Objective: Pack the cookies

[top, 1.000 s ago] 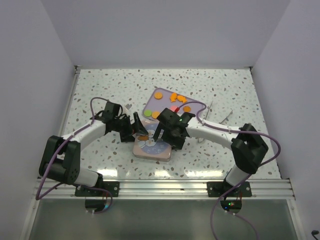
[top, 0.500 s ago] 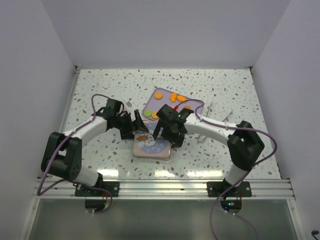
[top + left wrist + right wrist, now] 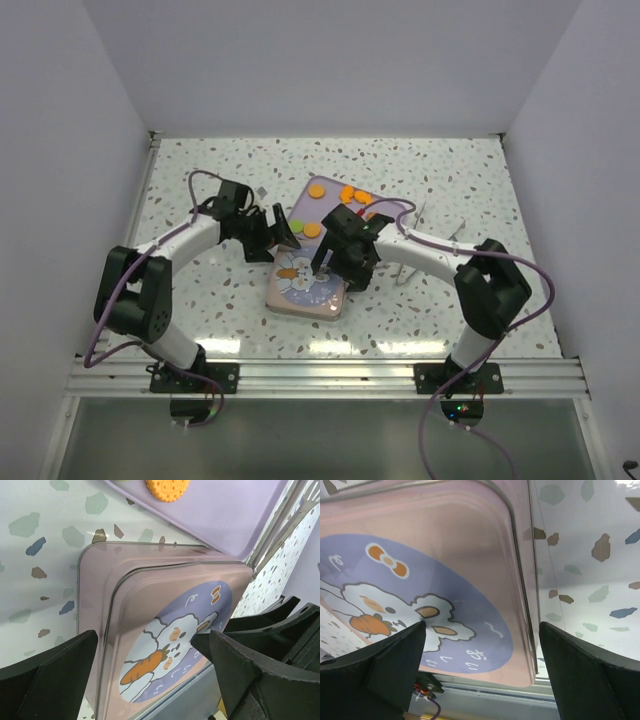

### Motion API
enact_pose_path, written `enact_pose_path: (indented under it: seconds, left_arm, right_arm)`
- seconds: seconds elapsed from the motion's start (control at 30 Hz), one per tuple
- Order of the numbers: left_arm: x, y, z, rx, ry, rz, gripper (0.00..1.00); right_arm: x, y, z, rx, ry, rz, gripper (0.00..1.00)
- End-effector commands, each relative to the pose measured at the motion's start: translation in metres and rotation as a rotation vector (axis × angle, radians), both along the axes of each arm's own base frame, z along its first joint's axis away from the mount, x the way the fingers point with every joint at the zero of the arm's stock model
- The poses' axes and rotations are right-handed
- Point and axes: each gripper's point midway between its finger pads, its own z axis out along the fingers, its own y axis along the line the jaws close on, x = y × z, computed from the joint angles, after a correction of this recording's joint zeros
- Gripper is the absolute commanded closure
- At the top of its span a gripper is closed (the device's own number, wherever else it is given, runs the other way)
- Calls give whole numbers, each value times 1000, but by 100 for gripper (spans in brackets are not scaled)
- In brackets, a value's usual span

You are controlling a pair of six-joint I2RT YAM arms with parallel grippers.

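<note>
While both arms lean in over the middle of the speckled white terrazzo surface (image 3: 200, 180), I read the scene as gathered around the pink rectangular tin with the rabbit-and-carrot picture on its lid (image 3: 305, 285). That tin lies flat at the centre, lid on. From the left wrist view the lid looks to sit a little askew on the base, with a strip of base showing along one edge, so I judge it laid on but perhaps not pressed home.

At one o'clock from the tin, touching or just overlapping its far corner, lies the flat lilac rectangular tray (image 3: 305, 195). It carries several round orange cookies (image 3: 347, 193), so the cookies I can see are on the tray, not in the tin; whether any are under the lid I cannot tell.

My left claw (image 3: 284, 232) hangs at eleven o'clock of the tin with its fingers apart and nothing between them, straddling the tin's left edge by its far-left corner in its own camera. My right claw (image 3: 333, 262) hangs at two o'clock over the tin's right edge, also spread wide and empty, the lid filling its view. I judge both are set there to work the lid from opposite sides, but lifting it off and seating it down would look alike.
</note>
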Motion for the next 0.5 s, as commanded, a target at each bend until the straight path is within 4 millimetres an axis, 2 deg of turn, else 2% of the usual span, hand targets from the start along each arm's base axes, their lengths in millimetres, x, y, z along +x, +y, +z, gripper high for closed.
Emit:
enact_pose_path:
  seconds: [0.0, 0.3, 0.47]
  left_arm:
    - [11, -3, 8, 14, -35, -19, 0]
    - [26, -1, 0, 58, -26, -20, 0]
    - [43, 2, 10, 83, -54, -13, 0]
  right_arm:
    - [14, 1, 12, 40, -44, -6, 1]
    - [27, 6, 9, 69, -23, 0, 1]
    - [37, 3, 8, 81, -24, -12, 1]
